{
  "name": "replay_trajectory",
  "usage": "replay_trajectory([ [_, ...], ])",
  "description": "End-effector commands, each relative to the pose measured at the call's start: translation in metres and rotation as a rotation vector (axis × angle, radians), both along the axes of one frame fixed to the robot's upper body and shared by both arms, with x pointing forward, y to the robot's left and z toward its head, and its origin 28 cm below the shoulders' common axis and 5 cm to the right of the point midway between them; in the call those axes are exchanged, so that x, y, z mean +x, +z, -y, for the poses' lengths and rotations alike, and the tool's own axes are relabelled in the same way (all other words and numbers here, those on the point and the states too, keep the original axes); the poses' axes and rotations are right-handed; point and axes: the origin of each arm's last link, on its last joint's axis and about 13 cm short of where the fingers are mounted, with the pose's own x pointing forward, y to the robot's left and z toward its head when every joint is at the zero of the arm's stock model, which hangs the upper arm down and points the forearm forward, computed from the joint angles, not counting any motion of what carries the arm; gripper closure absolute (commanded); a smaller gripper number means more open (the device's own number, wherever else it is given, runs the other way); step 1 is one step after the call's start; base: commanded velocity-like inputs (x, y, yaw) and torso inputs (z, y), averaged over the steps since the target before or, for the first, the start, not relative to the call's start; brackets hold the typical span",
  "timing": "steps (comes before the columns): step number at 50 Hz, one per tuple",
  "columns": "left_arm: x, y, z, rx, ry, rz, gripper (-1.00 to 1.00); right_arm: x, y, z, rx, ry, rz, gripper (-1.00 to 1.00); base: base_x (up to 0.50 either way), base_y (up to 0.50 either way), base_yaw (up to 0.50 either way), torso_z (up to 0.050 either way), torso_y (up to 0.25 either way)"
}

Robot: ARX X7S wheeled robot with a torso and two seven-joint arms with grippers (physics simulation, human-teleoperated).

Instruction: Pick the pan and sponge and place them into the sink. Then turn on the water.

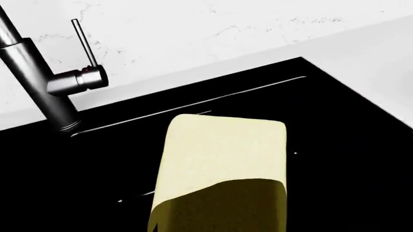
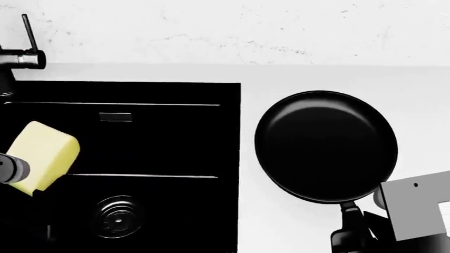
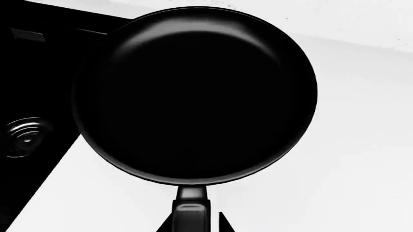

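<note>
The pale yellow sponge (image 2: 46,153) hangs tilted over the black sink (image 2: 176,92), held at its lower end by my left gripper (image 2: 12,174), which is shut on it. In the left wrist view the sponge (image 1: 223,154) fills the space at the jaws and hides the fingers. The glossy black pan (image 2: 327,145) is over the white counter, right of the sink. Its short handle (image 3: 191,212) sits between the dark fingers of my right gripper (image 3: 191,226), which is shut on it. The dark grey tap (image 1: 36,82) with its thin lever (image 1: 84,43) stands at the sink's back edge.
A round ribbed drain (image 2: 116,216) lies in the basin, and an overflow slot (image 2: 115,117) in its back wall. A white marble wall (image 2: 246,31) backs the white counter (image 2: 422,95). In the right wrist view the pan's rim overlaps the sink's edge (image 3: 45,164).
</note>
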Motion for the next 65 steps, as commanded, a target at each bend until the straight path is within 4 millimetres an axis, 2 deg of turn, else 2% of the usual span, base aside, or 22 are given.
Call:
replay_trajectory([
  [1, -0.0002, -0.001, -0.0011, -0.005, 0.01, 0.001, 1.0, 0.0037, 0.0082, 0.003, -0.017, -0.021, 0.071, 1.0, 0.08, 0.5, 0.0, 0.0, 0.0],
  [65, -0.0004, -0.001, -0.0027, -0.007, 0.008, -0.001, 1.0, 0.0017, 0.0016, 0.003, 0.01, -0.019, 0.064, 1.0, 0.02, 0.5, 0.0, 0.001, 0.002],
])
